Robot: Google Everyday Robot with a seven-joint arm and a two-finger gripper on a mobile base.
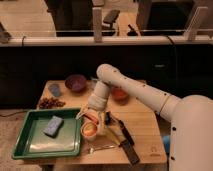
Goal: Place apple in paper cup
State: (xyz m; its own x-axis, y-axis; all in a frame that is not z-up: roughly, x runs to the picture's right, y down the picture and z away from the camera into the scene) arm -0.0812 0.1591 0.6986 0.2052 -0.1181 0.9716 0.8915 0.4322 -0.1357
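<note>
The paper cup [88,133] stands on the wooden table [145,130], just right of the green tray. The orange-red apple [89,129] shows at the cup's mouth, inside the rim. My gripper [93,119] hangs directly over the cup, its tip close to or touching the apple. The white arm reaches down to it from the right.
A green tray [30,145] with a blue sponge [53,126] lies at the left. Dark grapes [50,103], a purple bowl [76,82] and an orange-red bowl [120,94] sit at the back. Black utensils [124,134] and a fork [102,147] lie to the right of the cup.
</note>
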